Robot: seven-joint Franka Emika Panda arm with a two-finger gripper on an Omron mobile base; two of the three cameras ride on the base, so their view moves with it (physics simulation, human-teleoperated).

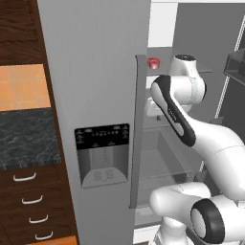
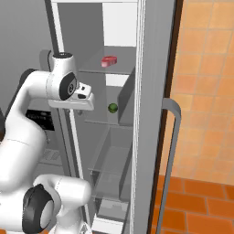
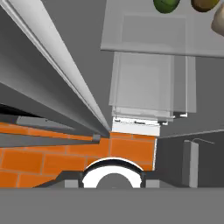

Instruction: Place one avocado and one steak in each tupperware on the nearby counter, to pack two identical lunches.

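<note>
End effector (image 2: 78,111) is in front of the open fridge, jaws narrow, gripping nothing. Steak (image 2: 109,61) sits on the upper shelf; avocado (image 2: 112,108) on the shelf below, right of the end effector.

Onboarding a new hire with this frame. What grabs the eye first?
The white arm raised in front of the open fridge dominates both base views. Next, the red steak on an upper shelf and a dark-green avocado on the shelf below it. To the fridge's left, the dark marbled counter sits over brown drawers.
</note>
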